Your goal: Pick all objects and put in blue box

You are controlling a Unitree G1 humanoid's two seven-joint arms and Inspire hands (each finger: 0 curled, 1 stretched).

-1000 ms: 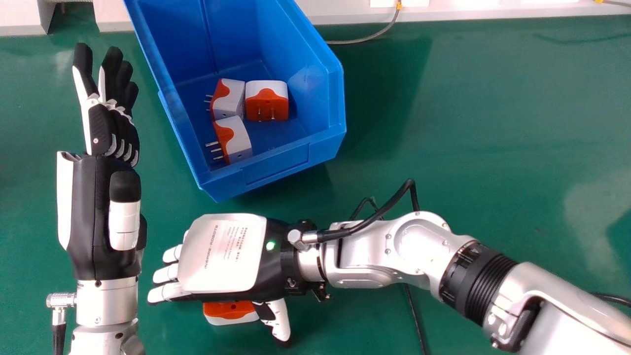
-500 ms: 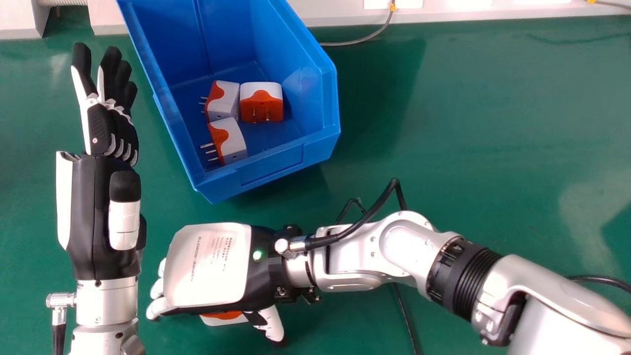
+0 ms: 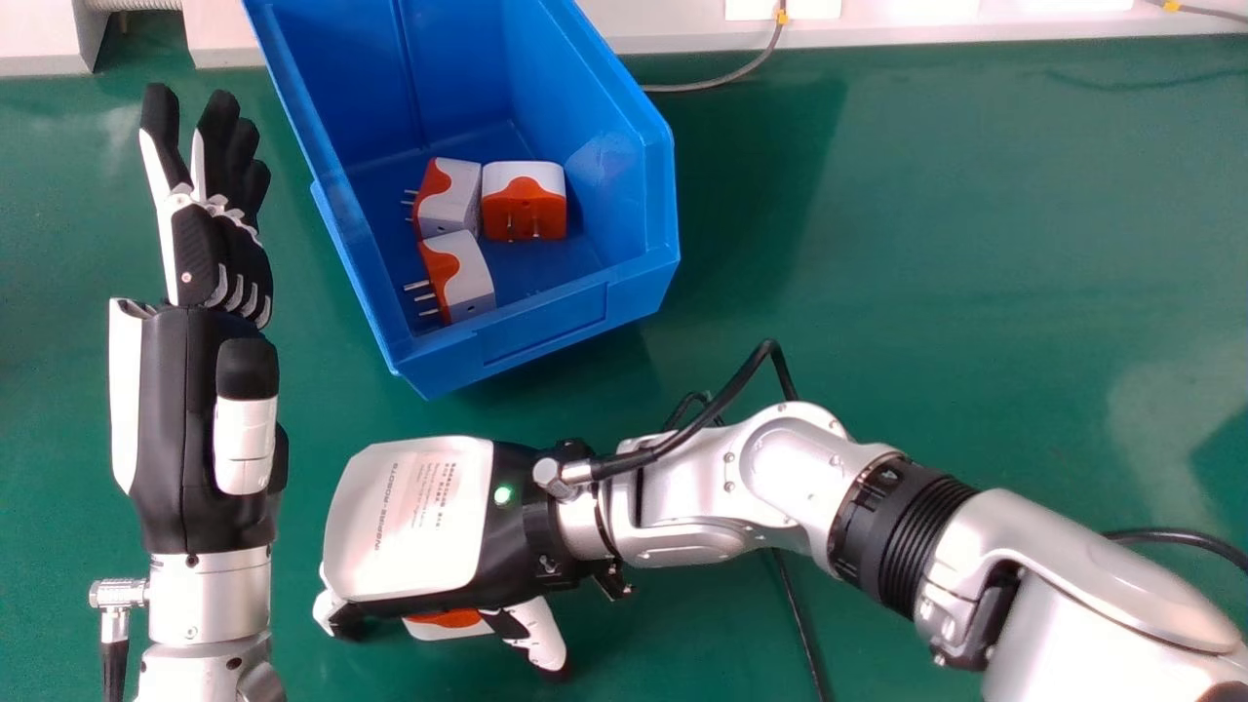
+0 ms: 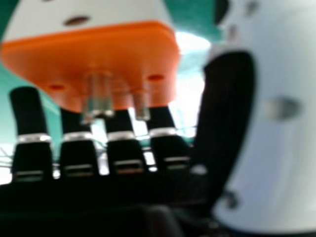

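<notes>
Over a plug (image 3: 448, 621), right robot hand (image 3: 409, 517), palm down

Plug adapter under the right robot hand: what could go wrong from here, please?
The plug adapter has prongs facing the right robot hand, so the grip may catch on them and slip. A low lift could bump the front wall of the blue box. Inside, three adapters lie bunched together, so the next one might land on them.
</notes>
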